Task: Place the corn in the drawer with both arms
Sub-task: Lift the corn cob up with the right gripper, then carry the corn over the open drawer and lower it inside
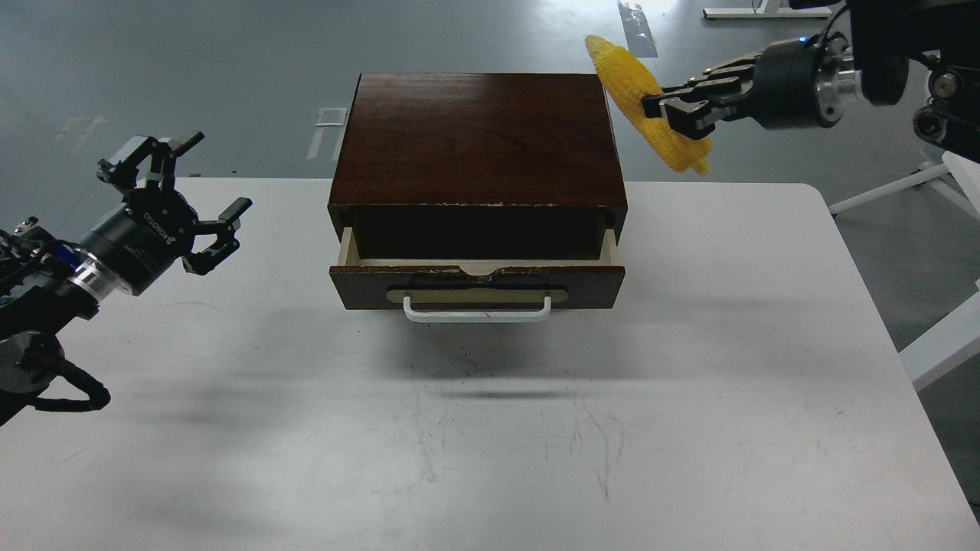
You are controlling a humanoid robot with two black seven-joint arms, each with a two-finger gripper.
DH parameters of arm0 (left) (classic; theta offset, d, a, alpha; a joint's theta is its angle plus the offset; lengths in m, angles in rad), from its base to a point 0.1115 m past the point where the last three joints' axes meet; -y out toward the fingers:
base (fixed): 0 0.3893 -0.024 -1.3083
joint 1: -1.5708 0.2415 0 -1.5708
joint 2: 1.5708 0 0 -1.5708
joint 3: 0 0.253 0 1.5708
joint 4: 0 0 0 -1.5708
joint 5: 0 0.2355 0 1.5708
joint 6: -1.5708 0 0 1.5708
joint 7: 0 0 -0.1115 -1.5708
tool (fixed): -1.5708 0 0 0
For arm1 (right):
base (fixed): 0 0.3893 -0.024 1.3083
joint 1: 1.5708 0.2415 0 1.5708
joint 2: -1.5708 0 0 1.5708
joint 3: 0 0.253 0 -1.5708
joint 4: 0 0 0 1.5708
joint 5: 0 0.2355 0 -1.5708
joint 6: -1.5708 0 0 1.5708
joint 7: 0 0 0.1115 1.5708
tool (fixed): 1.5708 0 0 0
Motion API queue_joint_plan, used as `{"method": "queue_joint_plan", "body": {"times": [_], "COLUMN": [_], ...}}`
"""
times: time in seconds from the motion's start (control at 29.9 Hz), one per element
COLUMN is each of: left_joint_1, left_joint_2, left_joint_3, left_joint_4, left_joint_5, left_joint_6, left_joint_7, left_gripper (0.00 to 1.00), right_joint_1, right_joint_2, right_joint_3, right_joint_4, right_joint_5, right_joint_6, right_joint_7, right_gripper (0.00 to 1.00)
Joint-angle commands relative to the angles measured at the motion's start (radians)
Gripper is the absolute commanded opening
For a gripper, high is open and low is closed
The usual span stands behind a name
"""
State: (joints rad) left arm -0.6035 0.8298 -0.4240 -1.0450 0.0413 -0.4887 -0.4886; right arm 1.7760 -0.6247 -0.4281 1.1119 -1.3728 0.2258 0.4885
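The yellow corn hangs high in the air, tilted, just right of the dark brown box's top right corner. My right gripper is shut on the corn's lower half and comes in from the upper right. The drawer with its white bar handle stands a little way open at the box's front; only a narrow strip of pale inside shows. My left gripper is open and empty, above the table to the left of the drawer.
The box stands at the back middle of the white table. A white chair frame is off the table's right edge. Grey floor lies beyond the table's far edge.
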Motion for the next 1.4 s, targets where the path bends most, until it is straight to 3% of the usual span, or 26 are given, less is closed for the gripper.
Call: {"method": "queue_joint_plan", "body": {"times": [0.0,0.23,0.5,1.04,1.37], "left_joint_1": [0.001,0.001,0.002,0.002,0.002], "left_joint_2": [0.017,0.04,0.051,0.052,0.052], "left_joint_3": [-0.001,-0.002,-0.007,-0.013,-0.015], "left_joint_4": [-0.007,-0.01,-0.01,-0.01,-0.01], "left_joint_5": [0.0,-0.001,-0.001,-0.001,-0.001], "left_joint_6": [0.0,0.0,0.0,0.0,0.0], "left_joint_7": [0.0,0.0,0.0,0.0,0.0], "left_gripper": [0.99,0.99,0.99,0.99,0.99], "right_joint_1": [0.095,0.151,0.142,0.079,0.068], "right_joint_2": [0.094,0.321,0.48,0.513,0.513], "right_joint_3": [-0.046,-0.096,-0.187,-0.236,-0.238], "right_joint_4": [0.032,0.032,-0.015,-0.047,-0.047], "right_joint_5": [-0.002,-0.092,-0.195,-0.224,-0.224], "right_joint_6": [0.0,-0.02,-0.151,-0.158,-0.157], "right_joint_7": [0.0,0.0,0.0,0.0,0.0], "right_gripper": [0.17,0.16,0.16,0.21,0.41]}}
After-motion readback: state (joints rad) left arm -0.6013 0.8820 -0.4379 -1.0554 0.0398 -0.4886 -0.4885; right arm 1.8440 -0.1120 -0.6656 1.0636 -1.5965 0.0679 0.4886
